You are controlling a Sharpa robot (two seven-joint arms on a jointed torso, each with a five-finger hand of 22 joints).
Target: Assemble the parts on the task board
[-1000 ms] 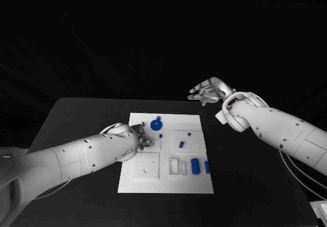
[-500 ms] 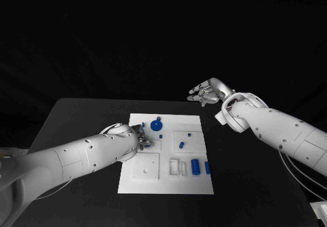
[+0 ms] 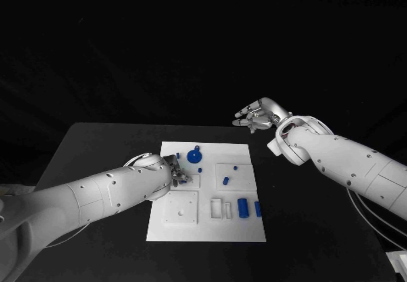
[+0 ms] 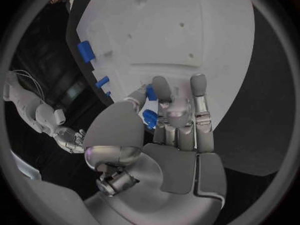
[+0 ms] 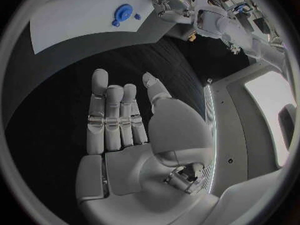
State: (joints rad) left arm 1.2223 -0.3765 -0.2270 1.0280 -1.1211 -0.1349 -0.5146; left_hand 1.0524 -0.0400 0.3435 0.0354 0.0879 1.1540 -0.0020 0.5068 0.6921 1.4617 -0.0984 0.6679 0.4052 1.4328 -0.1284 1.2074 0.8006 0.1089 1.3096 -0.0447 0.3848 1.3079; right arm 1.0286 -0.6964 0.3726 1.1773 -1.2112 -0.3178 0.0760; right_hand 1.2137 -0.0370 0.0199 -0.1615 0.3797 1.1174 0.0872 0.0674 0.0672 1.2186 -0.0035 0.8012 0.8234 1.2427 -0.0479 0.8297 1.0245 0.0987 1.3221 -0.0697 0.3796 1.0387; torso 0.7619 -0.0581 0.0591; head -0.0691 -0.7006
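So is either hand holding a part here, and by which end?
The left hand pinches a small blue part between thumb and fingers over the task board; the gripped end cannot be told. The right hand holds nothing, fingers apart.

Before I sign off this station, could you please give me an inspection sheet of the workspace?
Surface: black table, bare around the board.
Job's things: white task board lies mid-table; a round blue part at its far end, small blue parts further along it.
Clutter: nothing seen.
Robot hands: left robot hand is over the board's left edge, pinching a small blue part; right robot hand is raised beyond the table's far edge, fingers apart, holding nothing.
Cables: thin cables hang beneath the right arm.
Surroundings: dark backdrop.
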